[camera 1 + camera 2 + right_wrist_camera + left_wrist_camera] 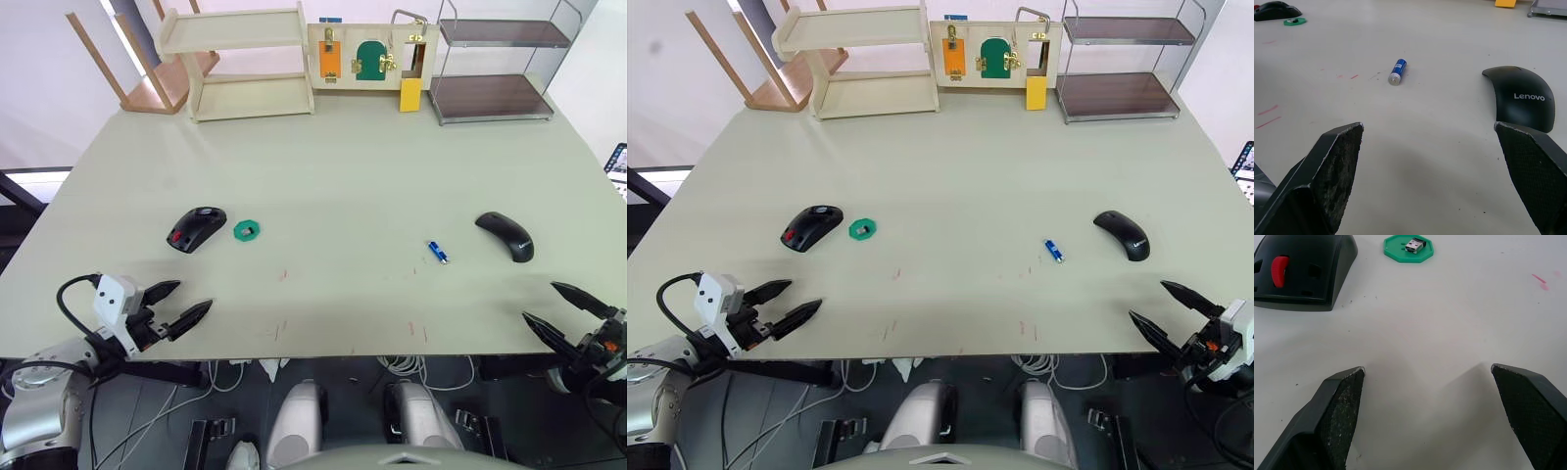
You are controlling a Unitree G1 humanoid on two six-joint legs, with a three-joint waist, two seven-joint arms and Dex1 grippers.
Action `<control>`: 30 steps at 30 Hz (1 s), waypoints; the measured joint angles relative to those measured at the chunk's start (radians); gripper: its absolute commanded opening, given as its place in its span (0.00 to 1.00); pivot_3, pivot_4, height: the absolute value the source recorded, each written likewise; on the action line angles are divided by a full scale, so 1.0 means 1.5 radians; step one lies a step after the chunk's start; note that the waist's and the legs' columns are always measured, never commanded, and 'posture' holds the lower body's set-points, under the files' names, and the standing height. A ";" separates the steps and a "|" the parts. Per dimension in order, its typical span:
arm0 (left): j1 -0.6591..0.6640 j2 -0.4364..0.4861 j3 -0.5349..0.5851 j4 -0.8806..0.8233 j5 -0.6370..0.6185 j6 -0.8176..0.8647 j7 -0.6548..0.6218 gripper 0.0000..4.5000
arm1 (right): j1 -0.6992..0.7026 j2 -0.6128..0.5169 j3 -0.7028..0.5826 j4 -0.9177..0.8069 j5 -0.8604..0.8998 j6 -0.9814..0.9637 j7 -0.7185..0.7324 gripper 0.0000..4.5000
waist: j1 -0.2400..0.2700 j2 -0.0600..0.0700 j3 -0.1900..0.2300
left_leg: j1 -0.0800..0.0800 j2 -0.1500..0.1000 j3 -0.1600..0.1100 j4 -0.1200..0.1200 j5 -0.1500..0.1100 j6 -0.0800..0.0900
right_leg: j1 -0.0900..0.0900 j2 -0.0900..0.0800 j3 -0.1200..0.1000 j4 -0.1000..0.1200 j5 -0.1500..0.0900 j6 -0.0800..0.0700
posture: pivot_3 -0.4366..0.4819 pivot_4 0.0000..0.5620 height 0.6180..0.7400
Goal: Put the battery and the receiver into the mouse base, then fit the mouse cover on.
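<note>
Resting apart on the table [333, 186]: mouse base [195, 228], battery [437, 252], mouse cover [506, 235]; both jaws spread wide

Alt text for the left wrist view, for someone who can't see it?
An open pincer hovers over a pale table. Beyond it lie a black mouse base with a red patch and a green disc holding a tiny receiver.

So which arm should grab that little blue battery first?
Probably the right: the small blue cylindrical battery lies on the robot's right half, nearer the open right gripper; the left gripper sits across the table.
</note>
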 measured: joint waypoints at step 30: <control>-0.187 0.059 0.025 0.211 0.003 -0.046 0.010 0.98 | -0.044 0.006 0.121 -0.152 0.057 0.043 0.076 1.00 | 0.000 -0.001 0.000 | 0.000 -0.001 0.000 -0.002 0.000 0.000 | 0.000 0.001 0.000 -0.001 0.000 0.000 | 0.48 0.27 1.00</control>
